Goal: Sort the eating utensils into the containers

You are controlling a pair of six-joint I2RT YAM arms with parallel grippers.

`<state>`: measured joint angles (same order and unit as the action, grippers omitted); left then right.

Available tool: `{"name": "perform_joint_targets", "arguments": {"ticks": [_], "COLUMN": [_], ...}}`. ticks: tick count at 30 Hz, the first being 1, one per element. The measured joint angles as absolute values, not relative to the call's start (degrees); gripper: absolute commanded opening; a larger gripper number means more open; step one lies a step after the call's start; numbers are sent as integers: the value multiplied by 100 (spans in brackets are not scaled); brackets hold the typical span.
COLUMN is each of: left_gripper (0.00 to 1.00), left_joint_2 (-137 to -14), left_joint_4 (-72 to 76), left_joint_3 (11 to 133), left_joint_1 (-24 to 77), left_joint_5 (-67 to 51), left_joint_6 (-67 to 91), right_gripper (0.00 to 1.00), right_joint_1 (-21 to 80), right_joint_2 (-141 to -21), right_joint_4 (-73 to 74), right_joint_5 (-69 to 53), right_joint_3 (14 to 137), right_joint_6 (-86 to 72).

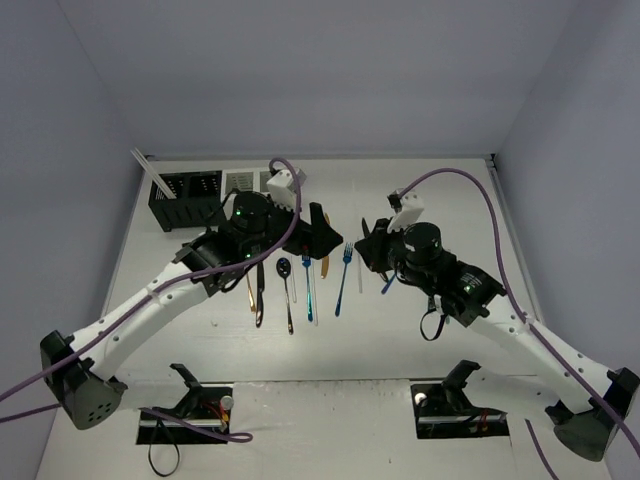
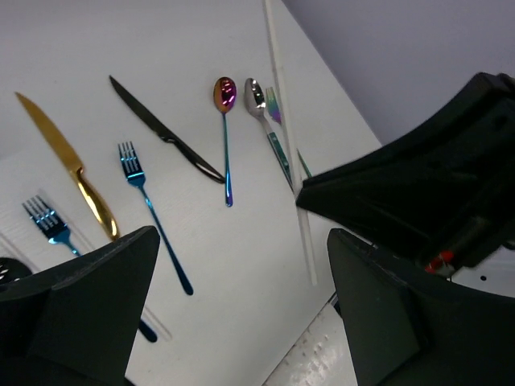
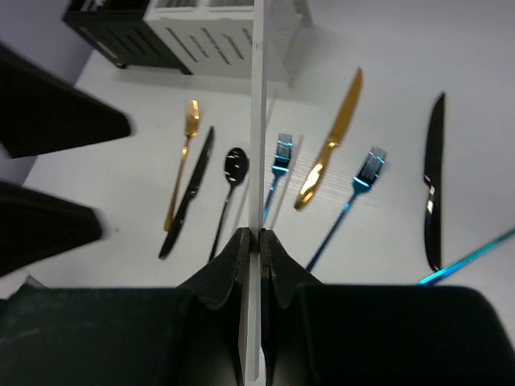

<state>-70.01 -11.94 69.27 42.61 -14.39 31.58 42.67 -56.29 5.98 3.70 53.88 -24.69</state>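
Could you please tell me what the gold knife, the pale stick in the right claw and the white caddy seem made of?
The gold knife looks like polished metal with a gold finish, given its mirror glints. The pale stick seems matte whitish plastic, though that is uncertain. The white caddy looks like matte moulded plastic with slotted walls.

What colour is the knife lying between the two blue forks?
The knife is gold, clearest in the right wrist view.

Flat on worktop (image 3: 402,64): gold knife (image 3: 330,141), black knife (image 3: 432,185). Pinched in right claw (image 3: 257,241): pale chopstick (image 3: 258,121). Beyond, side by side: black caddy (image 1: 185,215), white caddy (image 1: 241,182).
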Motion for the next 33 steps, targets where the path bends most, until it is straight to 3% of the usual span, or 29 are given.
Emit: {"name": "perform_joint_targets", "arguments": {"ticks": [7, 14, 17, 23, 26, 29, 33], "left_gripper": [82, 69, 57, 18, 10, 1, 0], "left_joint_2": [-7498, -7543, -7548, -7571, -7611, -7642, -7647], "left_joint_4": [-937, -454, -257, -122, -75, -32, -27], "left_joint_3": [7112, 7099, 7024, 6875, 6875, 6875, 6873], "left_joint_1": [4666, 4723, 4727, 4727, 4727, 4730, 4709], "left_joint_5": [-1056, -528, -388, -206, -220, -218, -96], "left_joint_6": [3218, 3330, 3374, 3461, 3492, 3504, 3467], "right_gripper": [0, 0, 0, 0, 6, 22, 42], "right_joint_1": [4686, 5092, 5140, 5137, 5137, 5137, 5137], "right_joint_2": [-5719, -5902, -5909, -5918, -5945, -6038, -6155], "right_joint_4": [355, 11, -108, -274, -308, -328, -362], "right_joint_5": [515, 262, 193, 189, 191, 195, 215], "right_joint_3": [5417, 5417, 5417, 5417, 5417, 5417, 5417], "right_joint_6": [-2139, -2049, -2025, -1958, -1931, -1909, -1868]}}
